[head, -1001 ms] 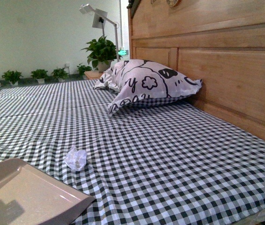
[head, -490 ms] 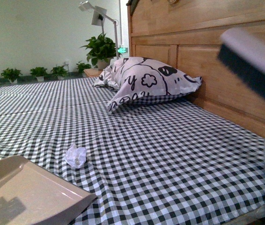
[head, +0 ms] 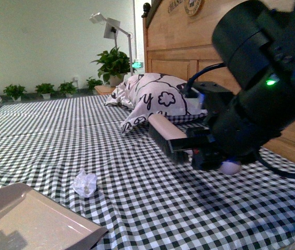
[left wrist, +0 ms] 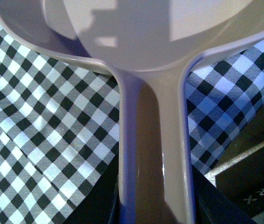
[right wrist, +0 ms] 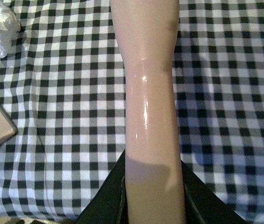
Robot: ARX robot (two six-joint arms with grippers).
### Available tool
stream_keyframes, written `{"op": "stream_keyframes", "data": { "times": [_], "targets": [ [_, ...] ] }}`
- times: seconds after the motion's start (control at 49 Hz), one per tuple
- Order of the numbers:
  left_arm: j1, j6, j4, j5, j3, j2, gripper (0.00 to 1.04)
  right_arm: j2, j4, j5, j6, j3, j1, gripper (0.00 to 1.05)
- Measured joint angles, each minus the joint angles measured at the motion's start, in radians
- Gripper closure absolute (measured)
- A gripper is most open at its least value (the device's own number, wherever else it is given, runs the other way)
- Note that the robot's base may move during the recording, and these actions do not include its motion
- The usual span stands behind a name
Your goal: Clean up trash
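Right gripper (head: 197, 148) clamps brush (head: 167, 136) right of paper wad (head: 85, 183); left gripper (left wrist: 157, 212) grips dustpan (head: 27, 224) near left.

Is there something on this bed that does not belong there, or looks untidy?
Yes. A small crumpled white paper wad lies loose on the checked bedsheet, just beyond the dustpan. It is the only litter visible. The pillow leans by the headboard, which seems ordinary.
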Motion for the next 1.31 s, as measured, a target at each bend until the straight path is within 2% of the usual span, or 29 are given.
{"op": "stream_keyframes", "data": {
  "times": [0.388,0.633,0.756,0.981,1.083,1.205,1.307],
  "targets": [
    [0.0,0.001,0.0,0.0,0.0,0.0,0.79,0.224,-0.024,0.034,0.013,0.206,0.064,0.85],
    [0.0,0.002,0.0,0.0,0.0,0.0,0.79,0.297,-0.034,0.033,0.009,0.225,0.084,0.85],
    [0.0,0.002,0.0,0.0,0.0,0.0,0.79,0.309,-0.04,-0.021,0.004,0.224,0.096,0.85],
    [0.0,0.002,0.0,0.0,0.0,0.0,0.79,0.307,-0.059,-0.189,-0.004,0.206,0.14,0.85],
    [0.0,0.002,0.0,0.0,0.0,0.0,0.79,0.294,-0.07,-0.285,-0.01,0.182,0.159,0.85],
    [0.0,0.002,0.0,0.0,0.0,0.0,0.79,0.239,-0.137,-0.475,-0.041,0.149,0.182,0.85],
    [0.0,0.002,0.0,0.0,0.0,0.0,0.79,0.189,-0.149,-0.561,-0.064,0.123,0.187,0.85]
  ]
}}
